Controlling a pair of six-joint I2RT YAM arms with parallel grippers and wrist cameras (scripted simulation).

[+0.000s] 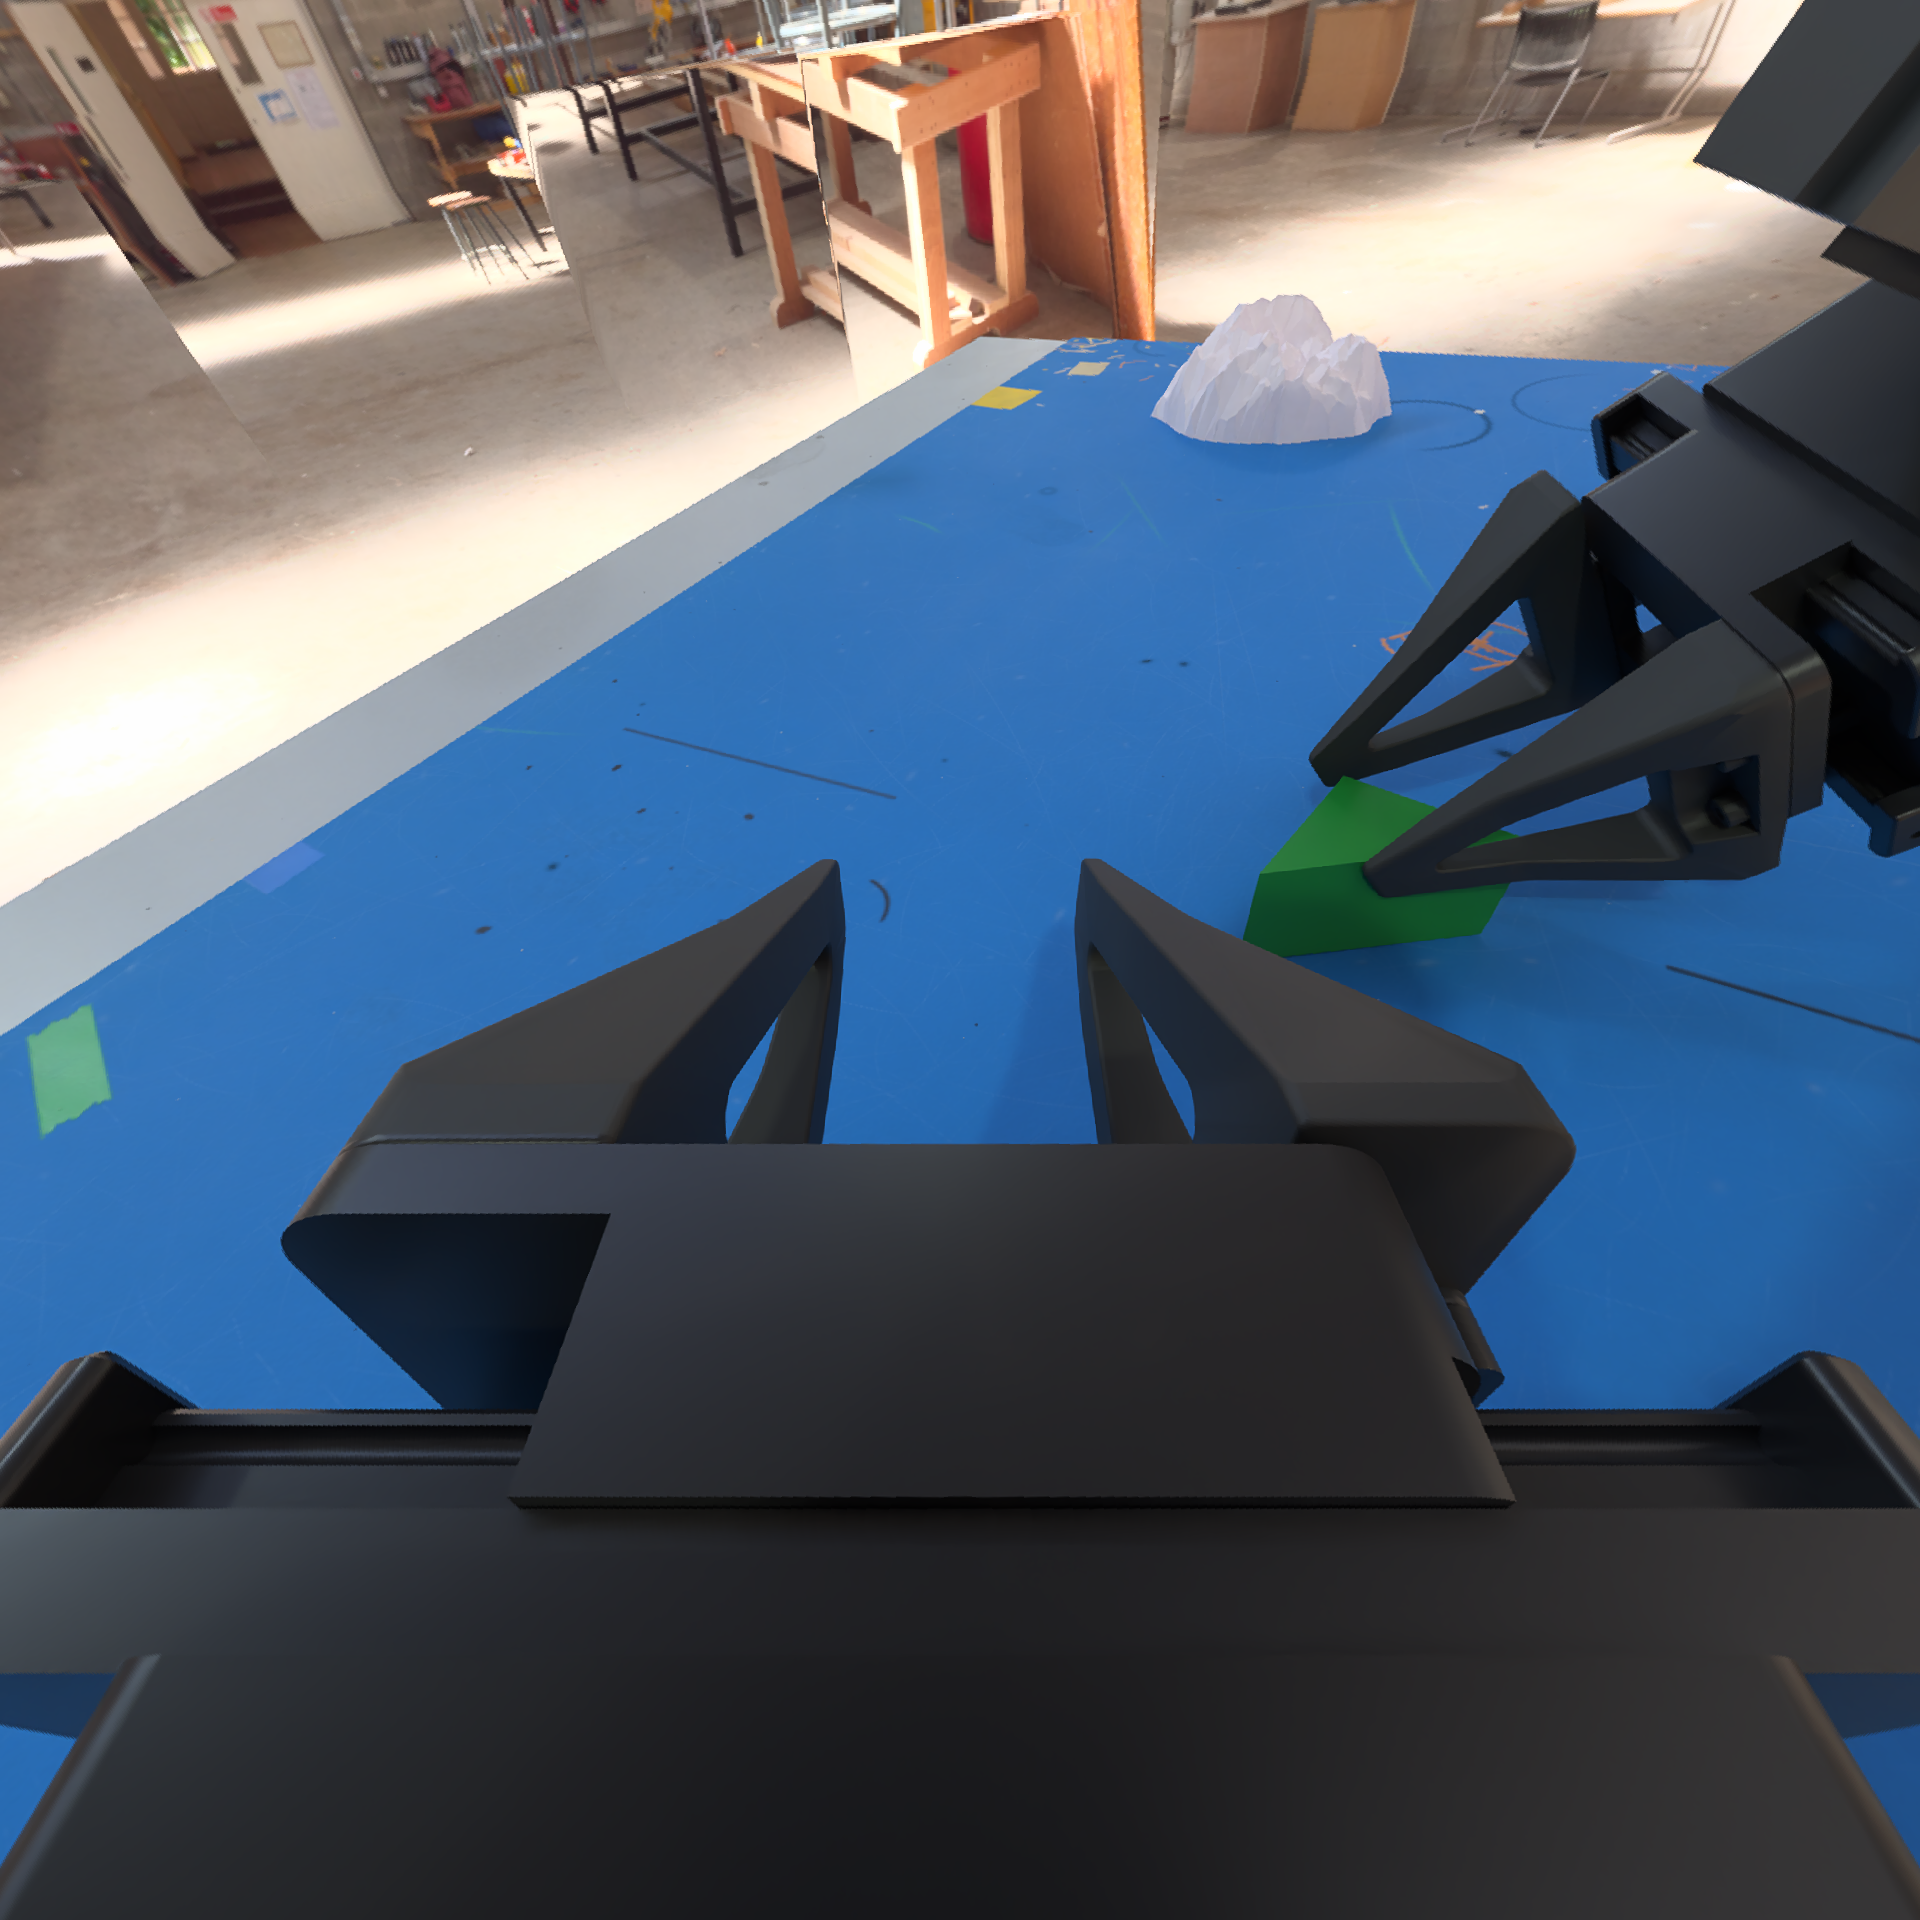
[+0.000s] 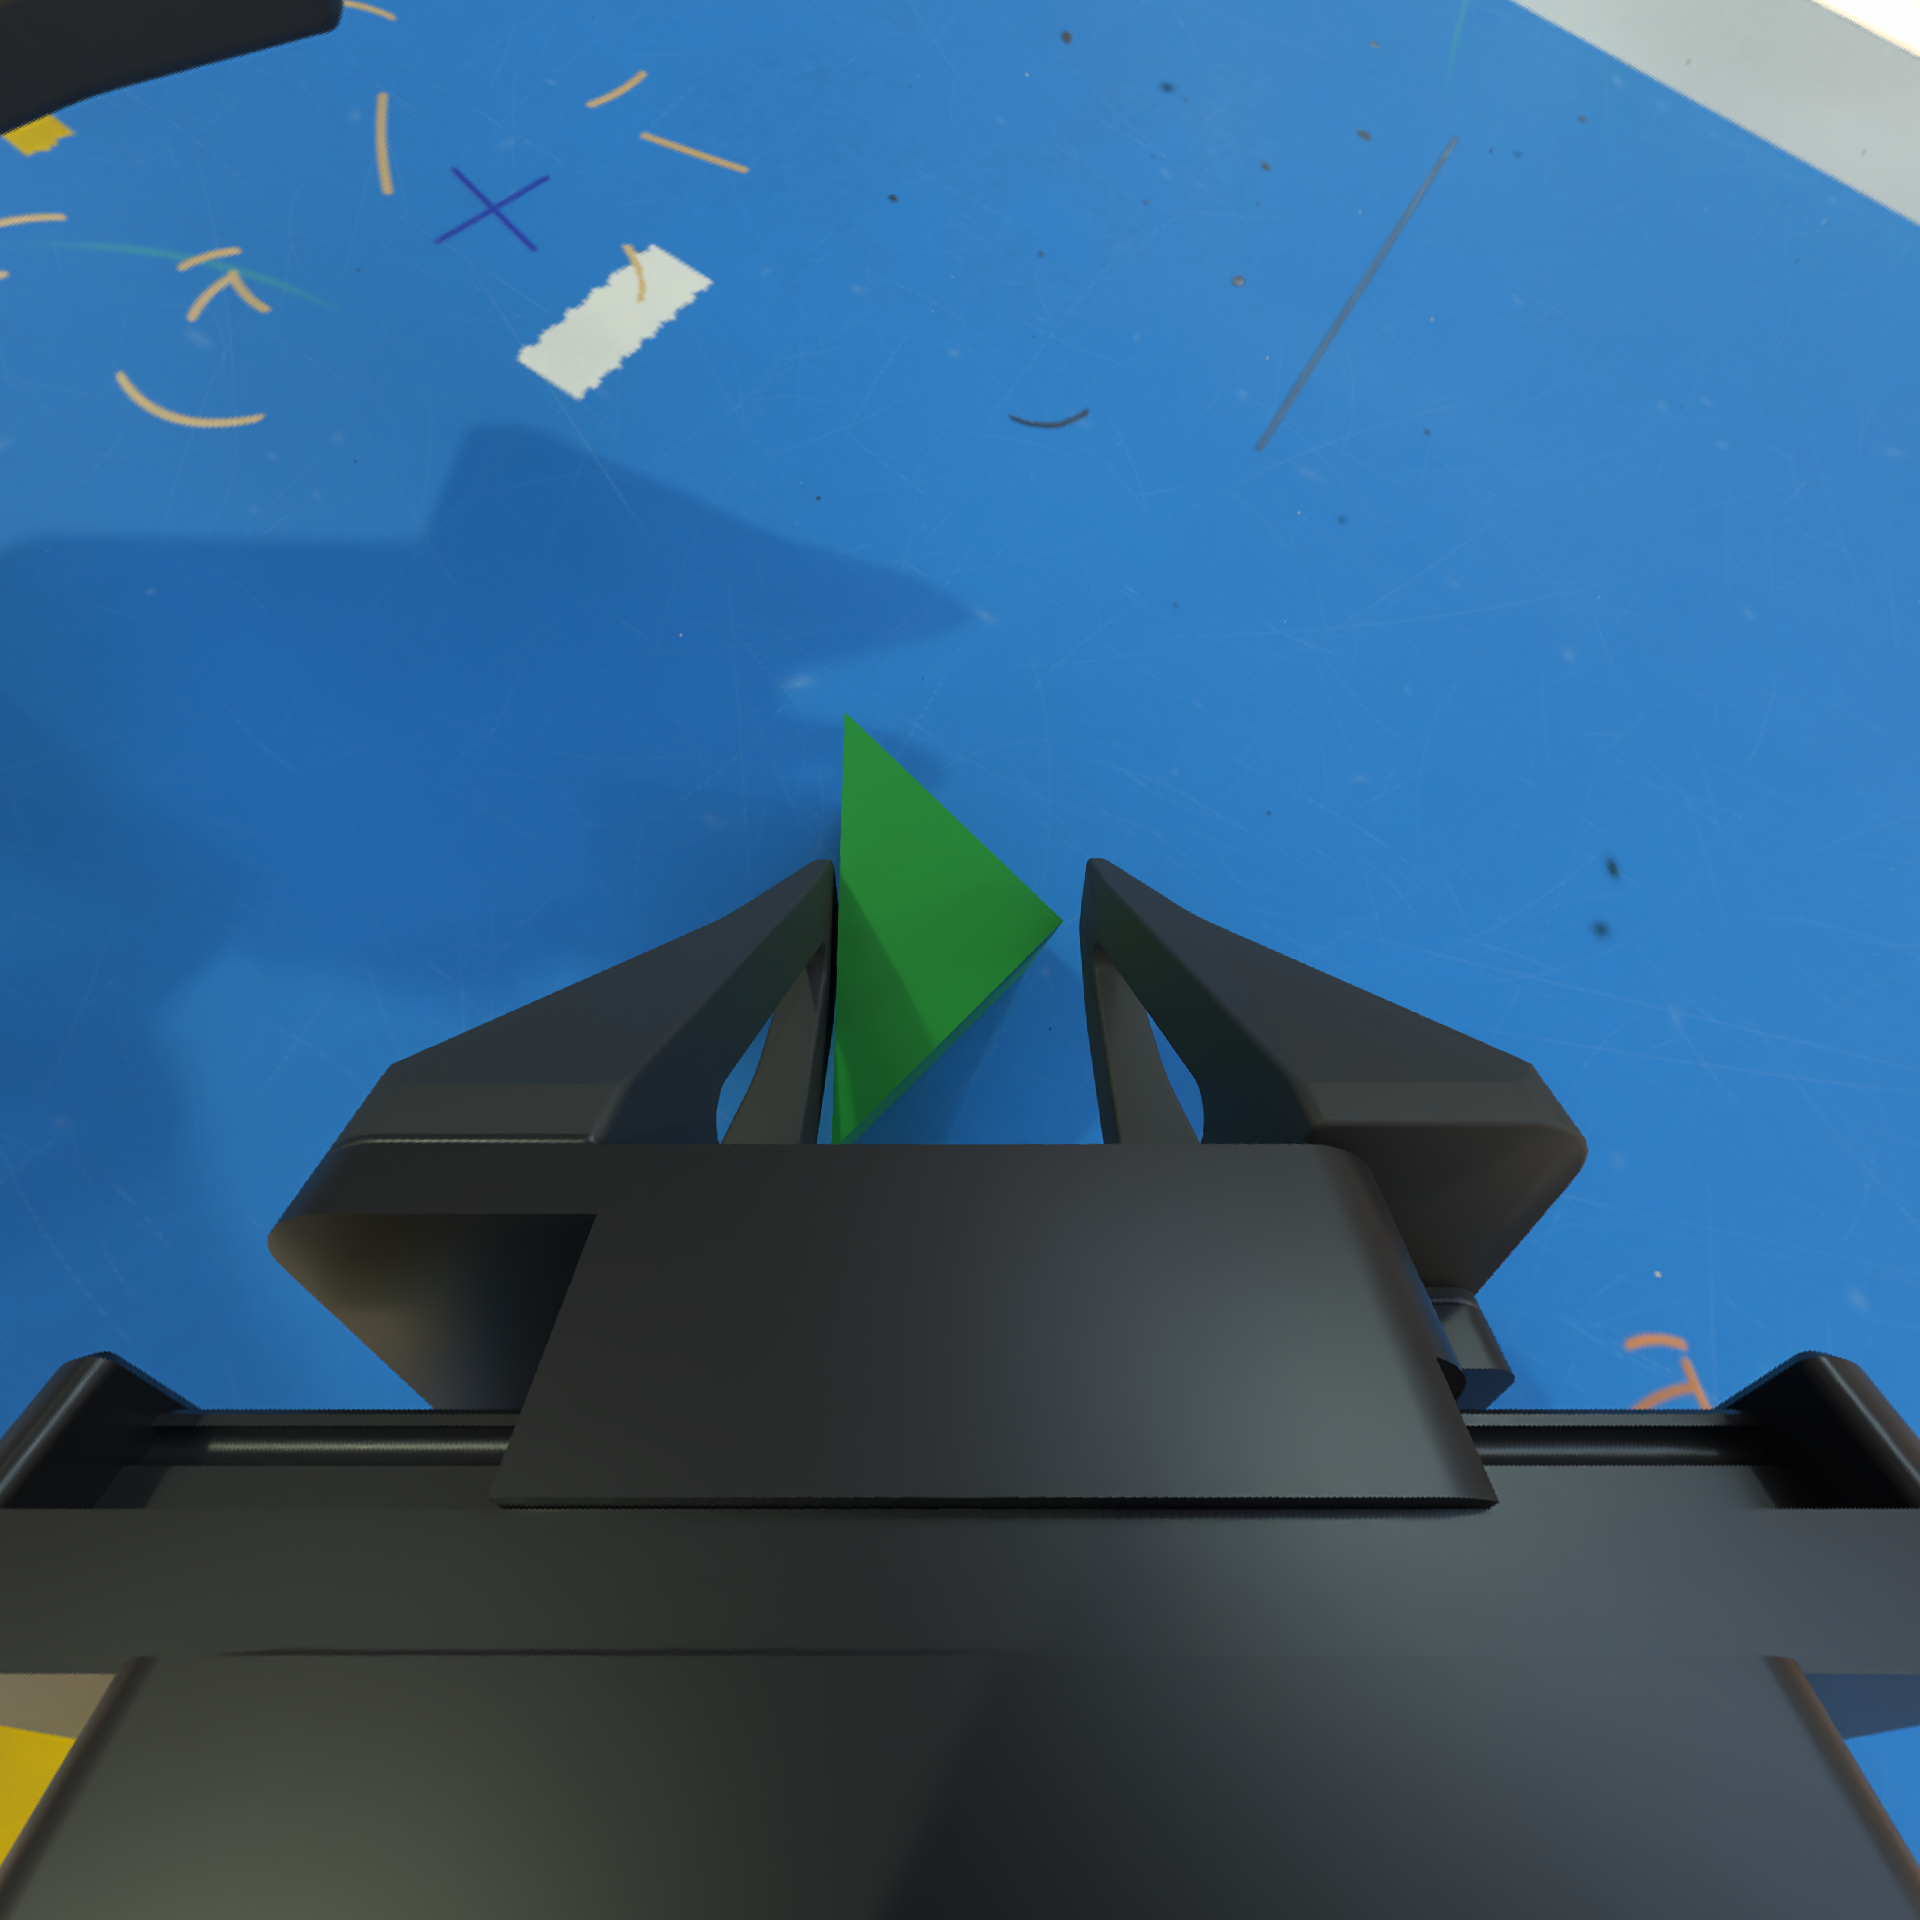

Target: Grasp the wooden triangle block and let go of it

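Observation:
The triangle block (image 2: 914,935) is green and rests on the blue table (image 2: 1351,675). It lies between the fingers of my right gripper (image 2: 958,868), which is open around it. The left finger lies against the block's flat face. The right finger stands a small gap off the block's point. In the left wrist view the block (image 1: 1320,904) sits at the right with the right gripper (image 1: 1349,824) straddling it. My left gripper (image 1: 960,864) is open and empty, low over bare table to the left of the block.
A white crumpled lump (image 1: 1273,379) sits at the table's far end. The table's grey edge (image 1: 520,665) runs along the left. Flat tape pieces lie on the surface: green (image 1: 68,1070), yellow (image 1: 1006,397), white (image 2: 613,322).

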